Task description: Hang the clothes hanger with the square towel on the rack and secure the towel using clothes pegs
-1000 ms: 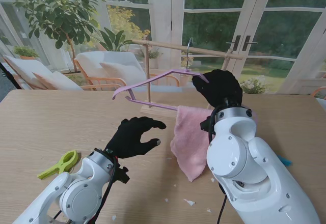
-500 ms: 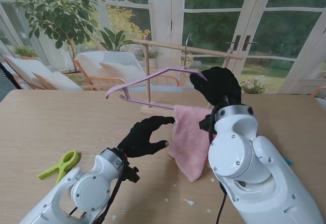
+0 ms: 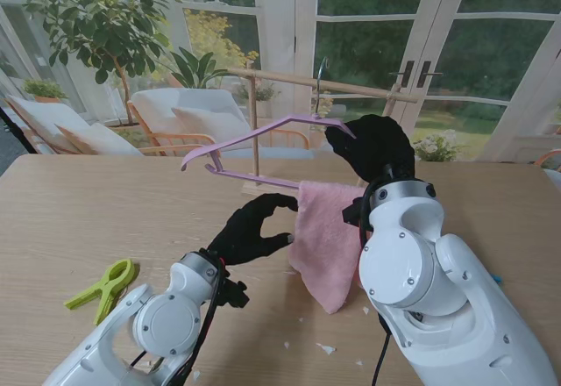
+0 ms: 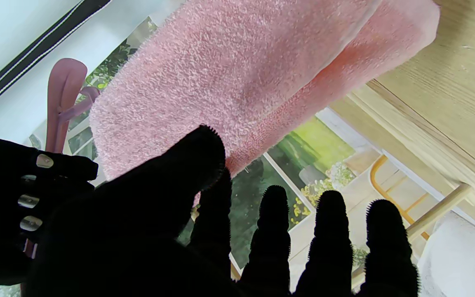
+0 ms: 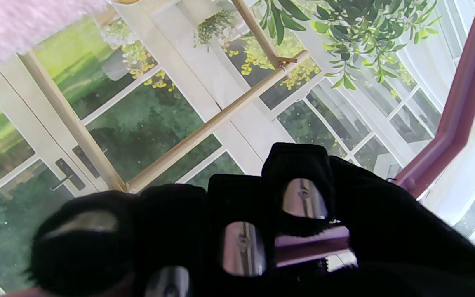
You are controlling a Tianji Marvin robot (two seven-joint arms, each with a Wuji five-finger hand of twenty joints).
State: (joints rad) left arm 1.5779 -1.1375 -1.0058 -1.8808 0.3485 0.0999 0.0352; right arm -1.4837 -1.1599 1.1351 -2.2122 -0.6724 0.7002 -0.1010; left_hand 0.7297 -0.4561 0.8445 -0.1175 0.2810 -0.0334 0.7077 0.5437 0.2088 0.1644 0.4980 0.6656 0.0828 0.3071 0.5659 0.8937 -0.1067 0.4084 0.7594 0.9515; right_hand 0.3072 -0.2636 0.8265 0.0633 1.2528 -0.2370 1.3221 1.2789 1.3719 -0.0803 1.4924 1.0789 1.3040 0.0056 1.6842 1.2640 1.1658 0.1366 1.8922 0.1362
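Note:
My right hand in its black glove is shut on the purple clothes hanger, holding it tilted in the air just in front of the wooden rack. The hanger's metal hook stands close to the rack's bar. A pink square towel hangs over the hanger's lower bar. My left hand is open beside the towel's left edge, thumb and fingers spread. In the right wrist view my curled fingers wrap the purple bar. A green clothes peg lies on the table at the left.
The wooden table carries small white scraps near me. A blue object peeks out behind my right arm. Glass doors, chairs and plants stand beyond the table's far edge.
My left hand has moved right and away from me, up to the towel's left edge. The hanger has barely moved.

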